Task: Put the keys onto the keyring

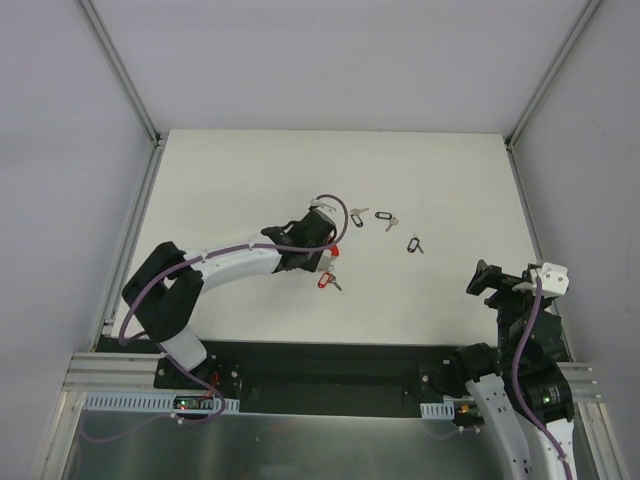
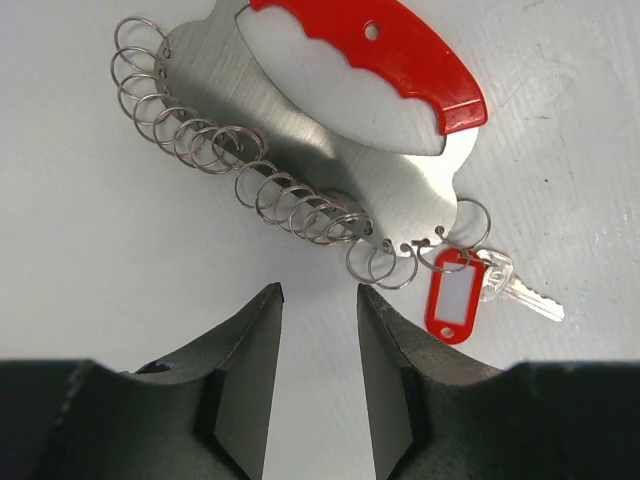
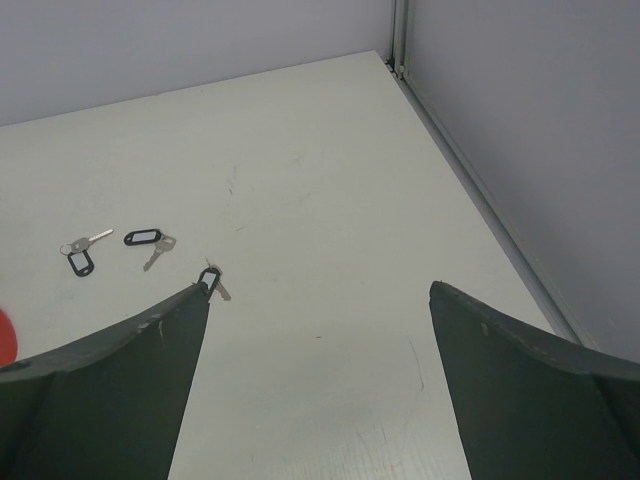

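The keyring point(image 2: 372, 168) is a grey metal plate with a red arc grip and a row of small wire rings along its edge. It lies on the table just ahead of my left gripper point(image 2: 318, 295), which is open and empty. The red-tagged key point(image 2: 455, 293) lies at the plate's corner, its ring overlapping the end rings. In the top view only a red bit of the keyring point(image 1: 334, 249) shows beside my left gripper point(image 1: 320, 250), with the red-tagged key point(image 1: 325, 281) nearer. Three black-tagged keys point(image 1: 383, 217) lie loose beyond. My right gripper point(image 3: 320, 290) is open wide and empty.
The black-tagged keys point(image 3: 145, 240) lie in a loose row on the white table point(image 1: 240, 180), one point(image 3: 210, 278) just past my right gripper's left fingertip. Grey walls and metal rails point(image 1: 128, 250) bound the table. My right gripper point(image 1: 485, 280) hovers at the near right.
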Controlling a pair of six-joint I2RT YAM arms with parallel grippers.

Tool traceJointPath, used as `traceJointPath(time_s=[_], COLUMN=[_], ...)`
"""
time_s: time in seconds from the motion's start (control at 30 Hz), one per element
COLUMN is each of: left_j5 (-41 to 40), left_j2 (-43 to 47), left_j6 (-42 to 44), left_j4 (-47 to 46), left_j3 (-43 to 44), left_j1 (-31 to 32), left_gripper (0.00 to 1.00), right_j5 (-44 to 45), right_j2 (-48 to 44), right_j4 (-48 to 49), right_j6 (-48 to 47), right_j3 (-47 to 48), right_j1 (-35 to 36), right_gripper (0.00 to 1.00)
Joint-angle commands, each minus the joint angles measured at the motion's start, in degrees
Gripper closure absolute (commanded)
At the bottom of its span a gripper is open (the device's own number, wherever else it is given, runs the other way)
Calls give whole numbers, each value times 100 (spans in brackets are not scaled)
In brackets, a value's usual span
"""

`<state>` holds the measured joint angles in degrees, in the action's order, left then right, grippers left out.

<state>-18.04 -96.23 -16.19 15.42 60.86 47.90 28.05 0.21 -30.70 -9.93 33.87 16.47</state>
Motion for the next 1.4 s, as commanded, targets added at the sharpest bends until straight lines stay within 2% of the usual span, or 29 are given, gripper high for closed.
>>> traceJointPath(time_s=[0.0, 0.2, 0.3, 0.43, 0.53, 0.7, 0.73, 0.83, 0.97, 1.03, 1.2, 1.23, 1.3, 1.37], left_j5=[239, 424, 363, 214, 3, -85, -129, -366, -542, -630, -762, -797, -841, -989], left_j2=[604, 1053, 1307, 1747, 2308, 3583, 3758, 4313, 4892, 4990, 5052, 5044, 4982, 4877], left_j6=[379, 72, -139, -438, -684, -939, -939, -983, -1027, -1045, -1001, -992, -983, -948], left_j4=[-197, -364, -434, -479, -478, -391, -338, -233, -145, -127, -118, -118, -118, -136], left_j3=[-355, -681, -812, -1058, -1338, -1805, -1928, -2139, -2385, -2526, -2755, -2807, -2843, -2878], left_j1=[-17, -26, -61, -140, -175, -272, -281, -325, -351, -360, -360, -360, -369, -360], left_gripper=[64, 64, 63, 61, 57, 42, 35, 19, 10, 9, 8, 8, 7, 5], right_j5=[-2, -186, -607, -1152, -1005, -889, -915, -1345, -1873, -2014, -3173, -3218, -2842, -2202], right_j2=[-1102, -1102, -1067, -656, -277, 795, 962, 1604, 2473, 3069, 4459, 4670, 5277, 5890], right_j4=[152, 204, 301, 337, 118, -384, -471, -560, -551, -560, -420, -254, -69, 212], right_j6=[-35, -79, -158, -211, -27, 342, 430, 492, 536, 501, 343, 360, 265, 63], right_j3=[138, 94, 67, 119, 286, 910, 955, 1130, 1280, 1403, 1693, 1719, 1790, 1956], right_j1=[67, 58, 58, 49, 58, 49, 49, 58, 49, 58, 128, 337, 689, 1418], right_gripper=[4, 4, 4, 4, 4, 4, 4, 4, 4, 4, 4, 4, 4, 4])
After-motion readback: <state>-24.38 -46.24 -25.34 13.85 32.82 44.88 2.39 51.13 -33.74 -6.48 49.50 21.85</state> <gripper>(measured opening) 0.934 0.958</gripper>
